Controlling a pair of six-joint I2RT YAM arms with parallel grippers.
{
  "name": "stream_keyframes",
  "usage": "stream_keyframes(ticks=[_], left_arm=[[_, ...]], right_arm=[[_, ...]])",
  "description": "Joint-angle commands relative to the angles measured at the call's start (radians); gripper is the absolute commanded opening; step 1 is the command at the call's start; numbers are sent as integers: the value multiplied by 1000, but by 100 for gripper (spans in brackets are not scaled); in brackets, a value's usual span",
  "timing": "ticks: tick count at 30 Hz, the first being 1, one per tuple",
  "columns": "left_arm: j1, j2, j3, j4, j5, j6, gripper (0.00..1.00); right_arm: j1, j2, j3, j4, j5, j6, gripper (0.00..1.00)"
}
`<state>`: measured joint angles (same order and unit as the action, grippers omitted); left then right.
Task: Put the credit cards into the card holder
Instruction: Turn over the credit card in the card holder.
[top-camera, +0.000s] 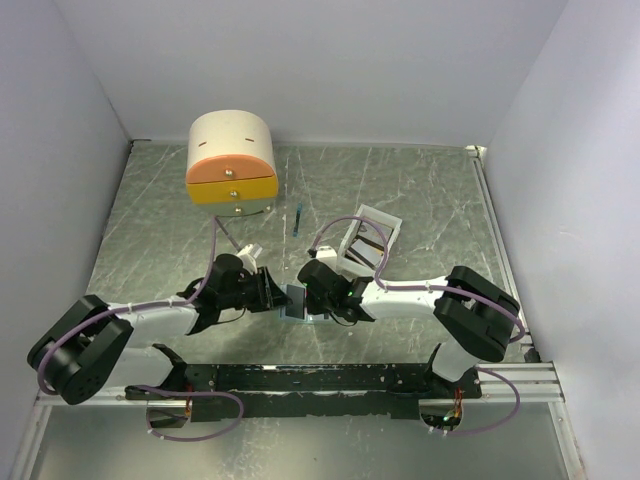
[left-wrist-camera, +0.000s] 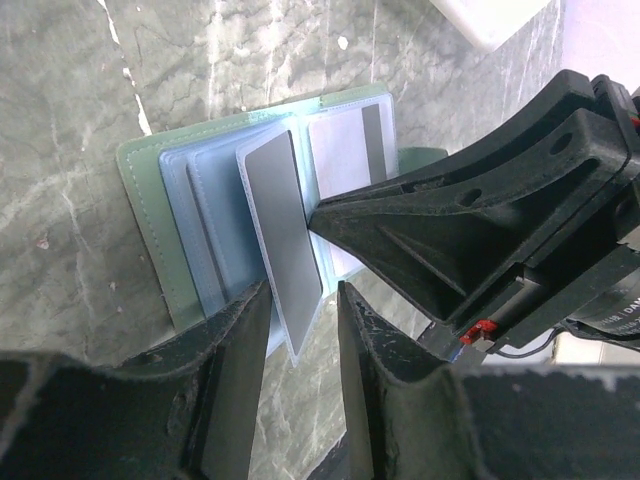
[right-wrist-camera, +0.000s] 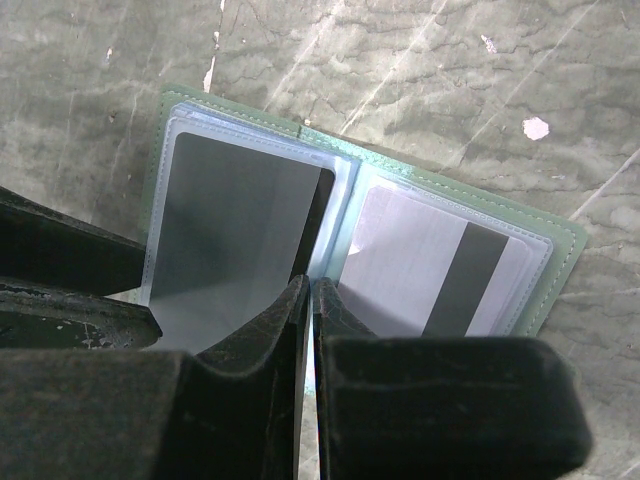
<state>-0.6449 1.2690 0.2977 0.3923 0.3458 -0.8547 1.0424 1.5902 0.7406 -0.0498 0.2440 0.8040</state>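
The card holder (top-camera: 296, 301) lies open on the table between both grippers, a green cover (left-wrist-camera: 150, 220) with pale blue clear sleeves. One sleeve leaf (left-wrist-camera: 283, 225) stands up and shows a grey card face inside. A pale card with a dark stripe (right-wrist-camera: 440, 270) lies in the right-hand sleeve. My right gripper (right-wrist-camera: 310, 285) is shut on nothing, its tips against the thin edge of the raised leaf; it also shows in the left wrist view (left-wrist-camera: 322, 215). My left gripper (left-wrist-camera: 300, 300) is open, its fingers on either side of the leaf's near end.
A cream-and-orange drawer box (top-camera: 232, 160) stands at the back left. A thin blue stick (top-camera: 298, 218) lies behind the grippers. A white open tray (top-camera: 372, 235) stands tilted behind the right arm. White walls close in three sides.
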Motion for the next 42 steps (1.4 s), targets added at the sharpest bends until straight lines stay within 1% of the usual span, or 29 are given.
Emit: stream_keyframes(ticks=[1,7,9,12,17,20,23,26,30,34,37,42], left_arm=[[5,17,-11,90,38,-27,43],[5,17,3,115,70,-35,44],[4,23,6,128,89,-37,45],[4,30,14,141,104,-40,45],[-9,42,43,125,93,-17,45],[-24,64,68,104,95,5,46],[-42,84,82,121,101,7,46],[-66,108,109,131,95,8,46],[-101,160,141,150,96,5,46],[-110,179,139,183,98,-7,46],[-111,169,151,149,88,8,47],[-111,129,158,92,43,46,47]], right_arm=[[6,15,-5,-15,8,4,6],[7,3,-5,6,-3,-18,7],[6,-14,-4,11,-19,-35,9],[7,-52,2,-18,17,-38,11],[5,-169,-48,-34,146,-58,14],[5,-258,-88,-55,216,-81,18],[5,-369,-135,-67,279,-97,24],[5,-472,-165,-79,329,-109,28],[5,-562,-174,-109,371,-112,30],[4,-585,-153,-152,409,-115,31],[4,-584,-124,-182,433,-121,31],[3,-565,-77,-154,444,-234,36]])
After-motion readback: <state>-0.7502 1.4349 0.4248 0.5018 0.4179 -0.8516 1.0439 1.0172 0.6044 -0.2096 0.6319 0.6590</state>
